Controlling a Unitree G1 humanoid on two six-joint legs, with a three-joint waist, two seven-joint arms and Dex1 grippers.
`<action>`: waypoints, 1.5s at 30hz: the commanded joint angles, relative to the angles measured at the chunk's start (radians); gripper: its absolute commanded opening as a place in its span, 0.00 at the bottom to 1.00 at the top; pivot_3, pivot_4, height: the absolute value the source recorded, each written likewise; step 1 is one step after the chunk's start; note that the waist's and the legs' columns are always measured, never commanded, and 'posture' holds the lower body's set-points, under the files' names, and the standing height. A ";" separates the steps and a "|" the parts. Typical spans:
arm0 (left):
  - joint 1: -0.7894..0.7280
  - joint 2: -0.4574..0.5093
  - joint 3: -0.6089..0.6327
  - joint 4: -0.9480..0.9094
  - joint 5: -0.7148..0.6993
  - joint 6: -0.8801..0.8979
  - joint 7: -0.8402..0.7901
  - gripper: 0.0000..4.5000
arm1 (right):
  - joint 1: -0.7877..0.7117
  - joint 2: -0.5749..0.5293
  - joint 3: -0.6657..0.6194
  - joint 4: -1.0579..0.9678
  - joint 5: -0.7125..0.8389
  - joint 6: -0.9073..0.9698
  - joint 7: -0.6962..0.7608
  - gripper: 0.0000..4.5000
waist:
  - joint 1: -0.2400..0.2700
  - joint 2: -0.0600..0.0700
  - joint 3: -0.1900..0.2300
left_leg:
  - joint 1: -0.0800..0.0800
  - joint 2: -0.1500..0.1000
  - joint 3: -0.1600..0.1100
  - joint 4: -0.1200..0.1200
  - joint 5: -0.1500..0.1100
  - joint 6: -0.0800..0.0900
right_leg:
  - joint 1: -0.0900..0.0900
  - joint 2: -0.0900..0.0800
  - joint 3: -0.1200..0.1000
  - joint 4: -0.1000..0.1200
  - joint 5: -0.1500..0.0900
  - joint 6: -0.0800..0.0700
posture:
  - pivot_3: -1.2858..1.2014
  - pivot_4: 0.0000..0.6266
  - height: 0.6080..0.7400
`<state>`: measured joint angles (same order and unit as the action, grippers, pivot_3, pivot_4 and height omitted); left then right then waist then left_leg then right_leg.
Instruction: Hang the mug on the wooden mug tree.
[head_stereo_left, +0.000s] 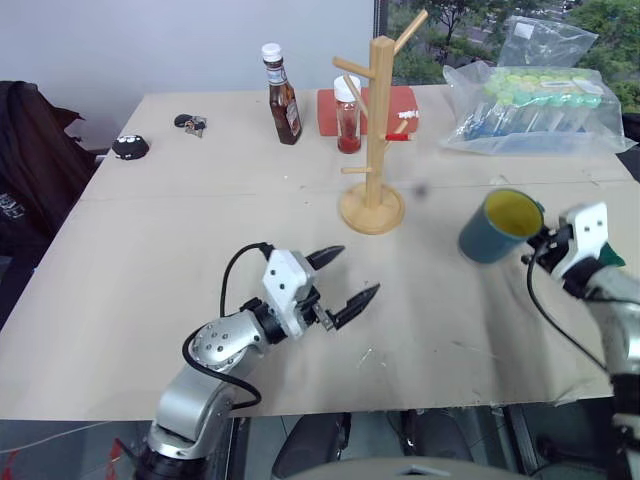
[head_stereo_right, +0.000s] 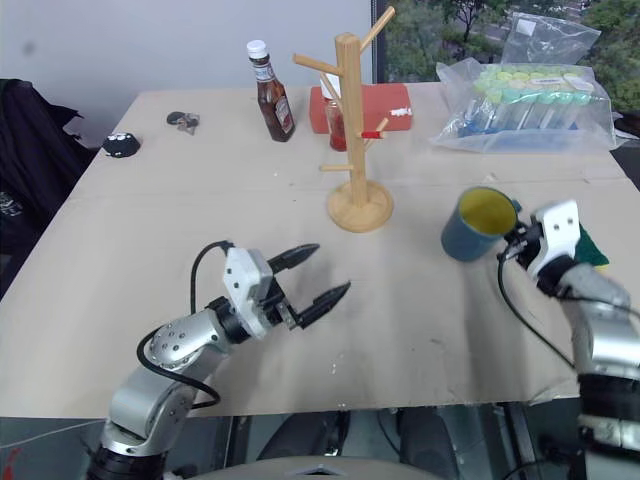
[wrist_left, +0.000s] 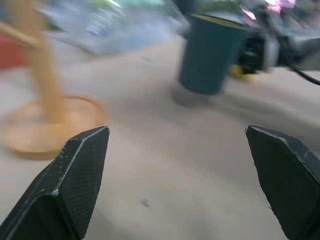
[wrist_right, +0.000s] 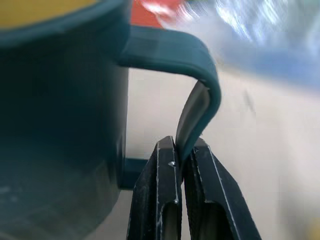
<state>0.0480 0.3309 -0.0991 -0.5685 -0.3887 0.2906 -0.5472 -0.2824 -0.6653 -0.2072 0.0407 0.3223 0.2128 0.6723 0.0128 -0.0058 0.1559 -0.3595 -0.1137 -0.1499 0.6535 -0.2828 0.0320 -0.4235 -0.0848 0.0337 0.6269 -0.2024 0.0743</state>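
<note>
Head pair looks down over table (head_stereo_left: 150, 300); wrist views close, both catch mug (wrist_left: 212, 55).

No lettering can be read anywhere: the brown sauce bottle (head_stereo_left: 283, 96) carries a label whose print is too small to make out, and the mug (head_stereo_left: 497, 228) shows perhaps faint marks, none of them legible.
</note>
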 joint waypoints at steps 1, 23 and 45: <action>-0.007 -0.070 0.039 0.000 0.001 -0.105 0.056 1.00 | -0.134 -0.099 0.072 -0.098 -0.001 0.109 0.105 0.01 | 0.002 -0.001 0.000 | 0.000 0.001 -0.001 0.000 0.000 0.000 | 0.000 -0.001 -0.001 0.000 0.000 0.000 | 0.52 0.24 0.98; 0.025 -0.140 0.050 0.063 -0.081 -0.390 -0.086 1.00 | -0.876 -0.066 0.520 0.057 -0.253 0.331 0.357 0.01 | 0.002 -0.003 0.001 | -0.012 0.001 0.001 0.001 0.000 0.000 | -0.011 -0.002 0.000 -0.002 0.001 -0.001 | 0.52 0.24 0.98; 0.005 -0.162 0.041 0.066 -0.084 -0.405 -0.053 1.00 | -0.991 0.019 0.495 0.285 -0.359 0.287 0.368 0.99 | -0.001 -0.003 0.000 | -0.015 0.001 0.002 0.000 0.000 0.000 | -0.016 -0.001 0.001 0.000 0.001 -0.001 | 0.52 0.24 0.98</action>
<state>0.0563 0.1703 -0.0510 -0.4876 -0.4697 -0.0967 -0.6027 -1.2431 -0.6248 0.3370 0.3396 -0.0363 0.5003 1.0405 0.0118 -0.0084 0.1564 -0.3758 -0.1125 -0.1478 0.6542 -0.2829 0.0321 -0.4407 -0.0862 0.0350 0.6264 -0.2011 0.0729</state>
